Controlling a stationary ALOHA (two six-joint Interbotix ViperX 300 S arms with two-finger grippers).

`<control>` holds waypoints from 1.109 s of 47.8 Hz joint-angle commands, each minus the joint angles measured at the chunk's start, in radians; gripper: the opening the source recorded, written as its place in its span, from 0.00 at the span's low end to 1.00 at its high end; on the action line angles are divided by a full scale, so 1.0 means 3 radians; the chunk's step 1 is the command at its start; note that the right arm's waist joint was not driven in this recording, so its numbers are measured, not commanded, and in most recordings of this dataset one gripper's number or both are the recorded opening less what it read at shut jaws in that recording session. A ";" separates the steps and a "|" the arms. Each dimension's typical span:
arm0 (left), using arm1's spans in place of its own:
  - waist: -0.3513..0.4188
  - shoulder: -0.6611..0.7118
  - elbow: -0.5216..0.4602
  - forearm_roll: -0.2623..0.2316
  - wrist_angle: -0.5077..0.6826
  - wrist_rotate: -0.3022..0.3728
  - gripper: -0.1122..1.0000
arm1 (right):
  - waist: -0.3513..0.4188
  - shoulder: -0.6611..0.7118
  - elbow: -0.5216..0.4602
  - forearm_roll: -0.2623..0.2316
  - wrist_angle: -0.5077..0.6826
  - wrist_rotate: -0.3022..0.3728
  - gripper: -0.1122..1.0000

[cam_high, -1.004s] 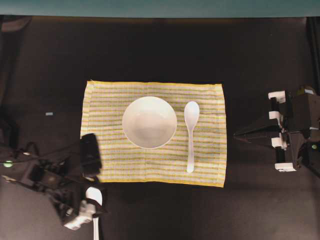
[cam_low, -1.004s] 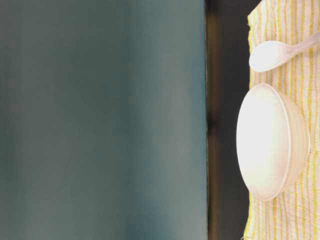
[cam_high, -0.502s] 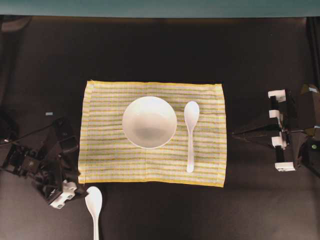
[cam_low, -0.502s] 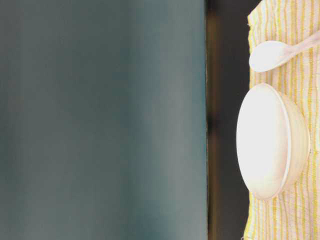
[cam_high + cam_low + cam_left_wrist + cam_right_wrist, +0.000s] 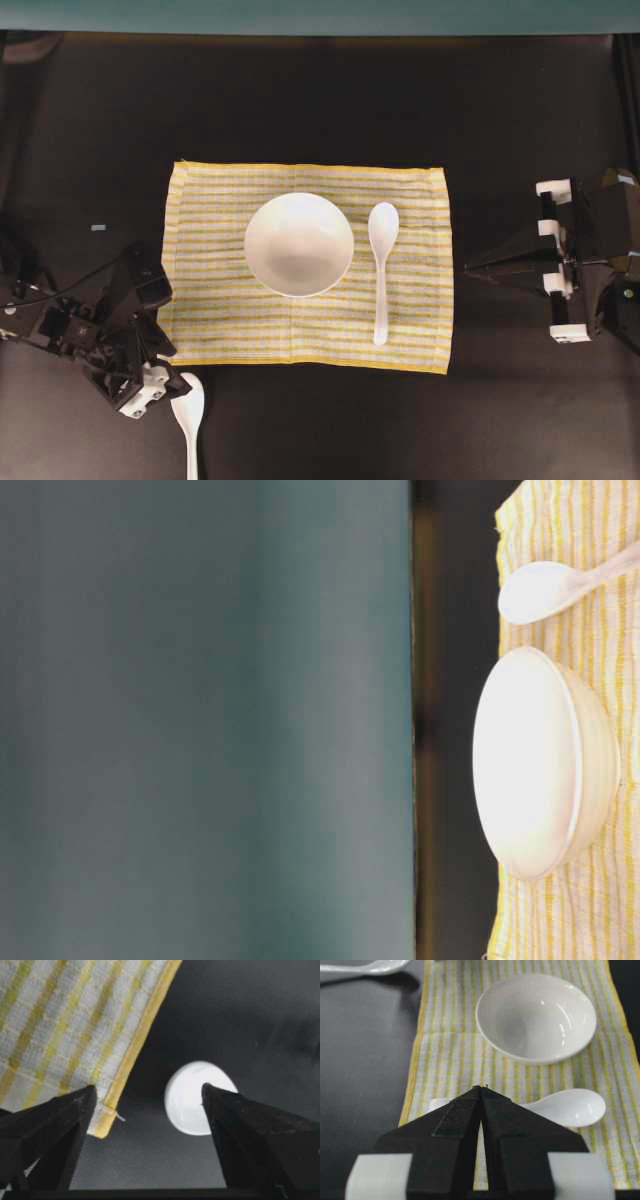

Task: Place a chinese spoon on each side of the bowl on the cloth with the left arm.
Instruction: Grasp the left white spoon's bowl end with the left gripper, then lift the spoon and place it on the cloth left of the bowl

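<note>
The striped cloth (image 5: 215, 330) lies mid-table with the white bowl (image 5: 299, 244) on it. One chinese spoon (image 5: 381, 270) rests on the cloth just right of the bowl, handle toward the near edge. Another chinese spoon (image 5: 188, 412) lies on the black table just off the cloth's near left corner. My left gripper (image 5: 168, 345) hovers open beside that corner. In the left wrist view its gripper (image 5: 149, 1087) has wide jaws; the cloth (image 5: 60, 1025) corner is by one finger and the spoon (image 5: 187, 1105) bowl by the other. My right gripper (image 5: 470, 270) is shut on nothing.
The table is black, with a teal wall (image 5: 320, 15) along the far side. The right arm's body (image 5: 590, 260) sits at the right edge, its closed tip just off the cloth. A small pale tag (image 5: 98, 228) lies at the far left.
The left arm drew back to the left, off the cloth's corner, then came a little way back toward the near spoon. Both spoons, bowl and right arm stayed put.
</note>
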 commanded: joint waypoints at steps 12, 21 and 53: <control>-0.0010 0.0077 -0.0061 0.0010 0.0082 -0.0082 0.79 | 0.0000 0.0031 -0.0031 0.0005 -0.0041 0.0036 0.10; -0.0010 0.0051 -0.0061 0.0010 0.0164 -0.0143 0.57 | 0.0000 0.0031 -0.0031 0.0031 -0.0036 0.0148 0.10; 0.0337 -0.1110 -0.0547 0.0015 0.1263 0.1529 0.15 | 0.0000 0.0026 -0.0087 0.0031 -0.0041 0.0179 0.10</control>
